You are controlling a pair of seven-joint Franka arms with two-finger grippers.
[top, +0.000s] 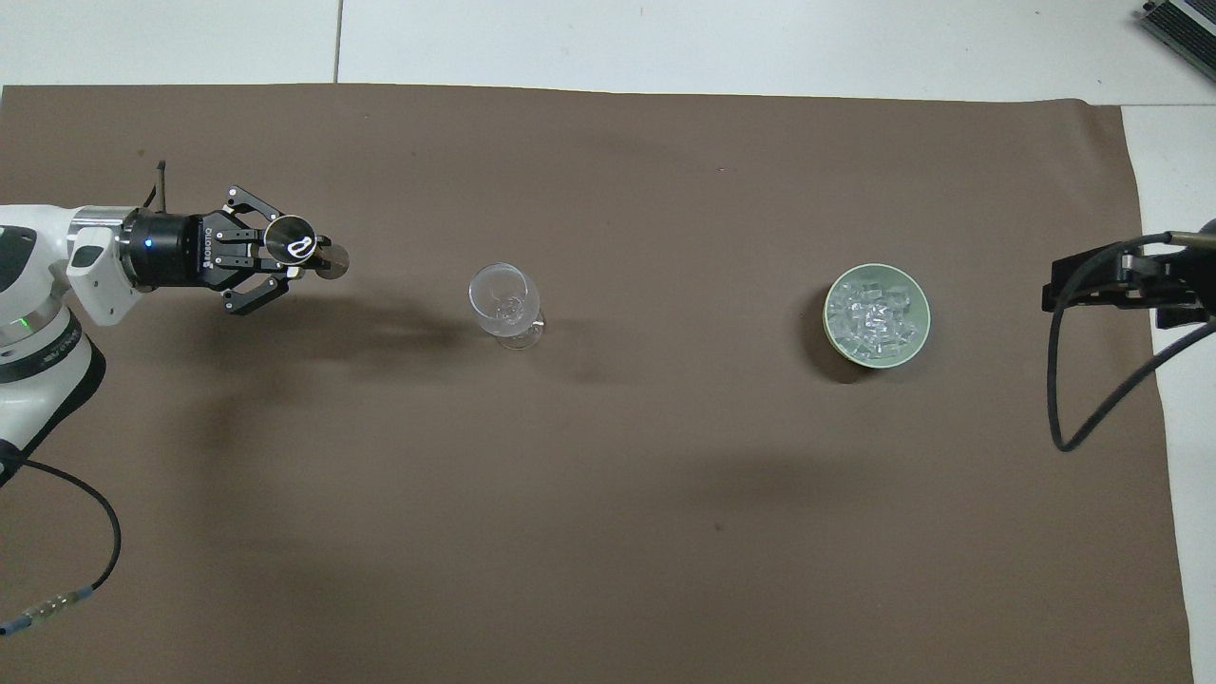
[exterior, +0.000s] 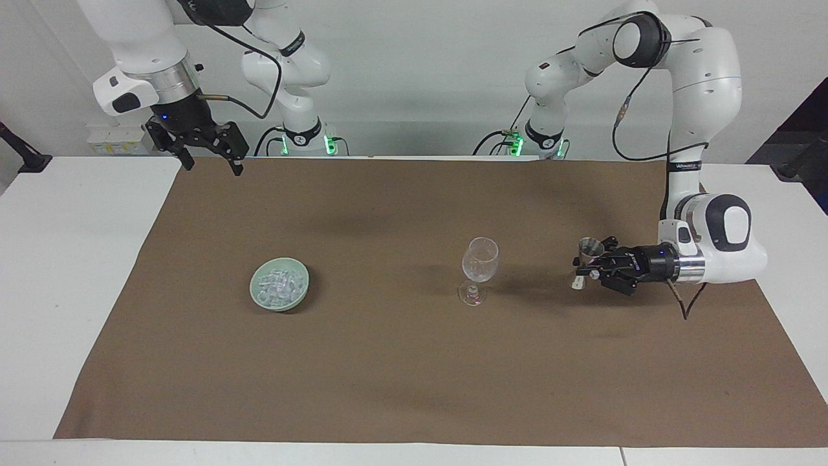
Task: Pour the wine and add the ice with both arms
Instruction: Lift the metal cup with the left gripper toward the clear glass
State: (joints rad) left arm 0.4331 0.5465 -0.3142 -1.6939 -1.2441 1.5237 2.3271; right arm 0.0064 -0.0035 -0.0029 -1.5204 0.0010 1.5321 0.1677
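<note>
A clear stemmed wine glass (exterior: 480, 262) (top: 501, 296) stands upright mid-cloth, its bowl looking clear; wine itself is hidden. My left gripper (exterior: 585, 266) (top: 299, 256) is shut on a small metal measuring cup (exterior: 589, 249) (top: 291, 246), held upright above the cloth beside the glass, toward the left arm's end. The ice (exterior: 279, 283) (top: 874, 312) lies heaped in a pale green bowl (exterior: 253, 289) (top: 921, 328) toward the right arm's end. My right gripper (exterior: 213, 167) (top: 1092, 282) hangs open and empty over the cloth's corner by its base, waiting.
A brown cloth (exterior: 388, 375) (top: 608, 522) covers most of the white table (exterior: 77, 272). Black cables trail from both arms: one loop (top: 1054, 399) by the right gripper, one near the left arm's base (top: 95, 532).
</note>
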